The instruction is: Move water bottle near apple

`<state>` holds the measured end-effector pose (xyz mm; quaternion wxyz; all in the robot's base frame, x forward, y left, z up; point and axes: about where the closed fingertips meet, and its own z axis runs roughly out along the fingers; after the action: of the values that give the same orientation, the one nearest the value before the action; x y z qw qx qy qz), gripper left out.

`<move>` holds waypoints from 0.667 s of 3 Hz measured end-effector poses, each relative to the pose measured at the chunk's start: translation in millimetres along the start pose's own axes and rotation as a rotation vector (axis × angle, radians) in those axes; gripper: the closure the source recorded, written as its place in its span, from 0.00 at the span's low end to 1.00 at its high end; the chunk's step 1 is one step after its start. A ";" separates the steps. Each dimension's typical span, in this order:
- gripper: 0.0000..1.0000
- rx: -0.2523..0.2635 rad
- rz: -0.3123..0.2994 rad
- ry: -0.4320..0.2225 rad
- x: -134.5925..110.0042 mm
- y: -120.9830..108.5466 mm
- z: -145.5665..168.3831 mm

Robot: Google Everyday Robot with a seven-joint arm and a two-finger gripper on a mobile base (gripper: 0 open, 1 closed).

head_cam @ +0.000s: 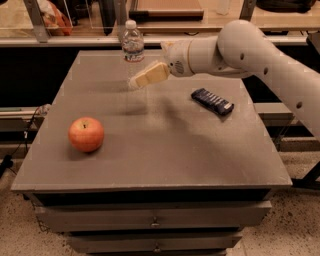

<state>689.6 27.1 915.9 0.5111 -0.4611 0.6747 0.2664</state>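
The water bottle (pixel 132 46), clear with a white cap and a label band, stands upright at the back of the grey table (pixel 165 160), left of centre. The red-orange apple (pixel 86 134) sits at the front left, well apart from the bottle. My gripper (pixel 139 80), cream-coloured, reaches in from the right on the white arm (pixel 235 47). Its tip is at the bottle's lower part, on its right side and in front of it. I cannot tell whether it touches the bottle.
A dark blue snack bar (pixel 212 101) lies on the right side of the table, under the arm. A shelf with clutter (pixel 50 15) runs behind the table. Drawers (pixel 155 217) sit below the table top.
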 end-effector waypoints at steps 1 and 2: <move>0.00 0.018 0.006 -0.074 -11.6 -1.6 33.1; 0.00 0.022 0.017 -0.122 -21.1 -2.8 59.4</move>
<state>719.5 82.6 916.0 0.5539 -0.4325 0.6492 0.2909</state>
